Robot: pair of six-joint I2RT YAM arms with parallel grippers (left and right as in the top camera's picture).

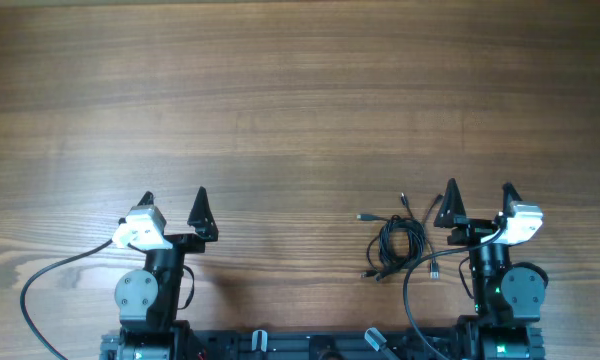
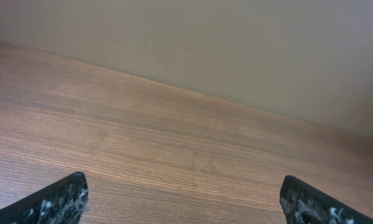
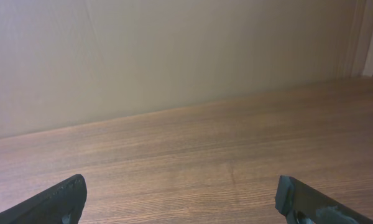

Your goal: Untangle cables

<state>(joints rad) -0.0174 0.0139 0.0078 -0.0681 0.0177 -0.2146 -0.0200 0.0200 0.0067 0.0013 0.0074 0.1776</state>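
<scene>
Beside the released right end effector [image 1: 480, 187], cables [image 1: 398, 243] tangle on wooden table [image 1: 300, 100]; left end effector [image 1: 173, 193] released; beige wall [image 3: 174, 56].

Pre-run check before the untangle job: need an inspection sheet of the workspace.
Surface: wooden table, brown grain, no spills seen.
Job's things: cables, thin black cords in one coiled tangle with plug ends sticking out, lying beside the right gripper on its inner side, untouched.
Clutter: nothing seen.
Grippers: left gripper and right gripper both open, holding nothing, clear of the tangle.
Cables: thick black camera leads loop from each white wrist module back to the base; the right one runs close to the tangle.
Surroundings: plain beige wall behind the table.
</scene>
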